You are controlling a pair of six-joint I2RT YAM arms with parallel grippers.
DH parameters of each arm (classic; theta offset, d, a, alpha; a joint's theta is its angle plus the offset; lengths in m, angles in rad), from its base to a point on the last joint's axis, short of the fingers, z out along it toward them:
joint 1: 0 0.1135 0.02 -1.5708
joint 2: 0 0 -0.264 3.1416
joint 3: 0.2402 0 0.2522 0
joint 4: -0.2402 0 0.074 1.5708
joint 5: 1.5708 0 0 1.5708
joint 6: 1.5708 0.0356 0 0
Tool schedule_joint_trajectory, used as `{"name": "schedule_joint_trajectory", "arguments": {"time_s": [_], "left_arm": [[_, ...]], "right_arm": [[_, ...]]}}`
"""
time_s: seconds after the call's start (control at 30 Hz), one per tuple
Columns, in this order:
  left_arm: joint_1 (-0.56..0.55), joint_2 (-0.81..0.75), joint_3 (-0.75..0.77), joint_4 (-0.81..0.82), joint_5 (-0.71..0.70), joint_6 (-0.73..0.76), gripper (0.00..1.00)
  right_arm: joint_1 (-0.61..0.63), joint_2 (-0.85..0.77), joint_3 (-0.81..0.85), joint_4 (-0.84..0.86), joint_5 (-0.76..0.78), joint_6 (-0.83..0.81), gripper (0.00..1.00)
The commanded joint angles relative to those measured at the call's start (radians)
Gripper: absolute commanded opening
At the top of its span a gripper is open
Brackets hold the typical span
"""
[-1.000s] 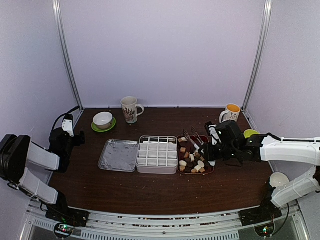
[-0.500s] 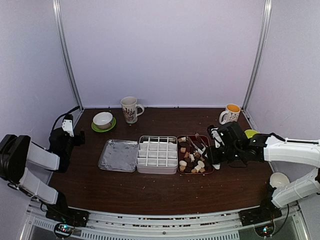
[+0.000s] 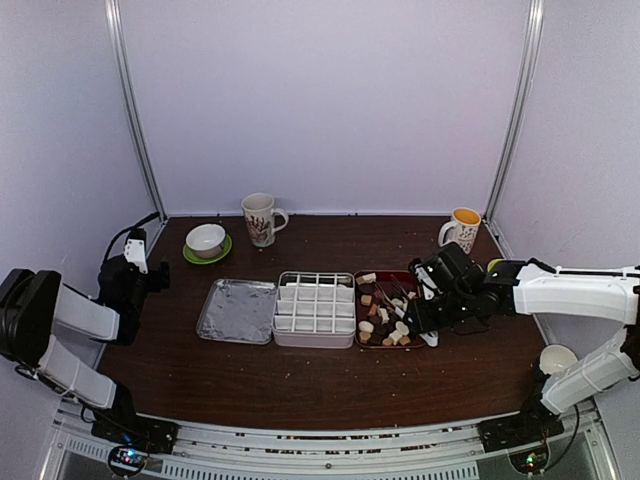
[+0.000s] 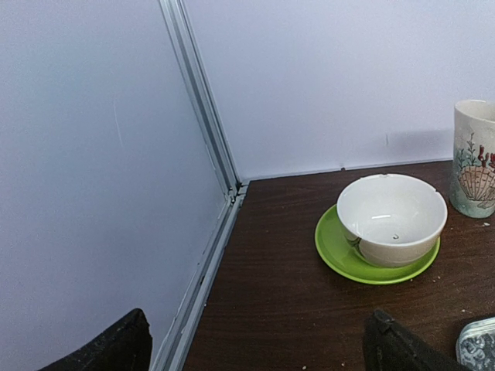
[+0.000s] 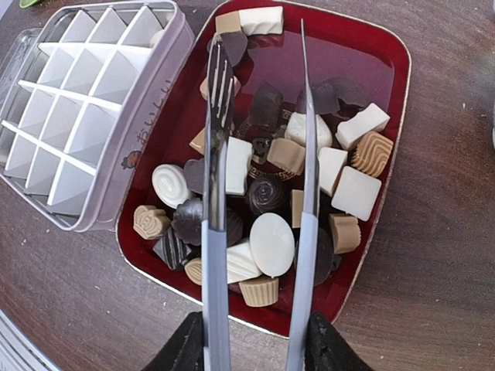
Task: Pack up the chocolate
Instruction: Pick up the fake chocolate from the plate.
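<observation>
The chocolate point(image 5: 272, 243), several small dark, tan and white pieces, lies in a dark red tray point(image 5: 389, 58), also in the top view point(image 3: 385, 318). My right gripper point(image 5: 255, 349) is shut on metal tongs point(image 5: 216, 232). The tongs' two arms stand apart over the pieces, with nothing between their tips. In the top view the right gripper point(image 3: 425, 305) is at the tray's right edge. A white divided box point(image 5: 85, 100) stands left of the tray; a whitish piece lies in a back right cell; the other cells in view are empty. My left gripper point(image 4: 255, 352) is open and empty at the far left point(image 3: 140, 262).
A foil lid point(image 3: 237, 310) lies left of the box point(image 3: 315, 308). A white bowl point(image 4: 390, 216) on a green saucer point(image 4: 340, 255) and a shell mug point(image 4: 473, 158) stand at the back left. A yellow-lined mug point(image 3: 462, 226) is at the back right, a white cup point(image 3: 557, 358) at the right.
My right gripper has turned and brought the tongs from the tray's back to over the middle of the chocolate. The left arm has not moved.
</observation>
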Motion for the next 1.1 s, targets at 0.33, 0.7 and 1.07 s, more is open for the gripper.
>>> {"name": "schedule_joint_trajectory", "arguments": {"time_s": [0.33,0.7,1.07], "left_arm": [[0.008,0.006,0.015,0.033,0.013,-0.009,0.98],[0.007,0.006,0.015,0.034,0.012,-0.009,0.98],[0.008,0.006,0.015,0.034,0.012,-0.009,0.98]], "right_arm": [[0.005,0.004,0.043,-0.003,-0.036,0.049,0.40],[0.008,0.015,0.052,-0.010,-0.073,0.068,0.39],[0.012,0.069,0.037,-0.005,-0.077,0.104,0.33]]}}
